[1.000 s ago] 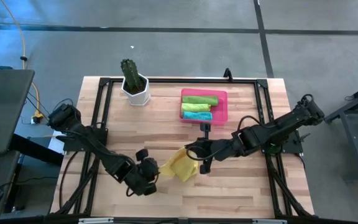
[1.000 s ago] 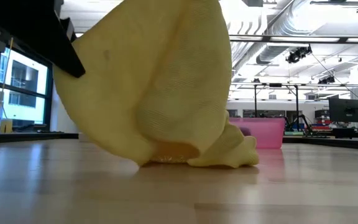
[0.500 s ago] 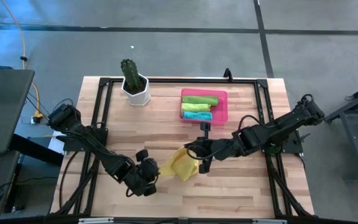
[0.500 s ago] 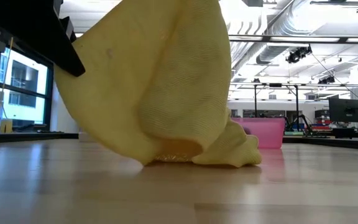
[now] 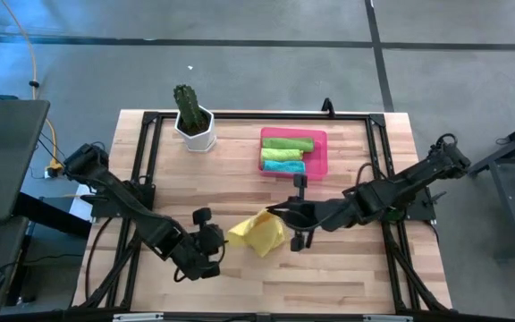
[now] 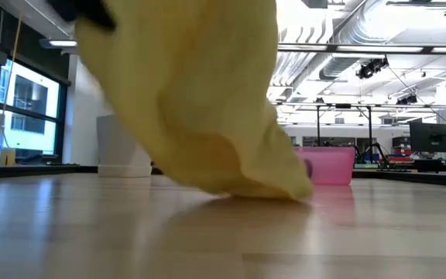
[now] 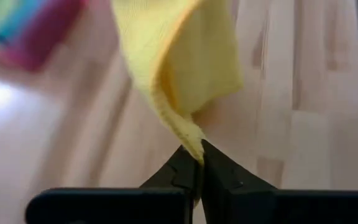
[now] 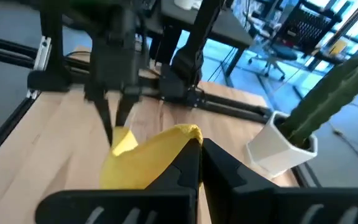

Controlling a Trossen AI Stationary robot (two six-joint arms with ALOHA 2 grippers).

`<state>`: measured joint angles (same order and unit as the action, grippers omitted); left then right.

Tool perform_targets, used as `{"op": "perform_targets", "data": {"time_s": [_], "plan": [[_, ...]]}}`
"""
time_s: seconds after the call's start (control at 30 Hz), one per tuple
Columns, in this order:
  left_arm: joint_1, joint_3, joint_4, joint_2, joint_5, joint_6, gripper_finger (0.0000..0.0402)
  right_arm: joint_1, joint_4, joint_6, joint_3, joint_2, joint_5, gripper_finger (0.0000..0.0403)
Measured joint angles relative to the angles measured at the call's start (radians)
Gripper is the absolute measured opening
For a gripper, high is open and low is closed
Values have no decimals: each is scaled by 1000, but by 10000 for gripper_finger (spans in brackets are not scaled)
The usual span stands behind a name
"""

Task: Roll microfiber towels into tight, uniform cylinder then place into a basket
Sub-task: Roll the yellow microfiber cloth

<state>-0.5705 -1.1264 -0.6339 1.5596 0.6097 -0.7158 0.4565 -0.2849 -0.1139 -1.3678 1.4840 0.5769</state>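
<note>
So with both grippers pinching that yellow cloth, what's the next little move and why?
Probably draw the two grippers apart to spread the yellow microfiber towel flat. The left gripper is shut on one corner, the right gripper on another edge, and the cloth hangs bunched between them, unrolled, short of the pink plastic basket.

Low view: the yellow towel [image 6: 200, 101] fills the frame's upper left, its top cut off by the edge, and it hides most of what stands behind it; only part of the white pot [image 6: 122, 147] and one end of the pink basket [image 6: 327, 166] peek out. Left wrist view: the basket [image 7: 33, 31] is a blurred smear in the corner, cut by the edge, its rolled towels just colour streaks. Right wrist view: the far left gripper [image 8: 114, 127] is motion-blurred, and the cactus [image 8: 331, 93] runs off the frame.
</note>
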Motion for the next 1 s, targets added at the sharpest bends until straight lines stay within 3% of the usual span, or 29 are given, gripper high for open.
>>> {"op": "perform_targets", "data": {"time_s": [0.17,0.4,0.53,0.67,0.83,1.0], "plan": [[1,-208,-278,-13,88,96,2,26,3,-50,0,-48,28,0],[10,-466,-613,-13,269,207,1,35,-11,-295,29,-72,13,0],[17,-565,-750,-13,311,175,0,24,78,-247,100,-73,45,0],[21,-573,-807,-13,265,118,0,11,253,-152,231,-111,123,0],[39,-534,-837,2,236,83,0,-28,557,-147,424,-155,112,0],[84,-469,-839,0,270,118,0,-83,654,-98,553,-164,115,0]]}}
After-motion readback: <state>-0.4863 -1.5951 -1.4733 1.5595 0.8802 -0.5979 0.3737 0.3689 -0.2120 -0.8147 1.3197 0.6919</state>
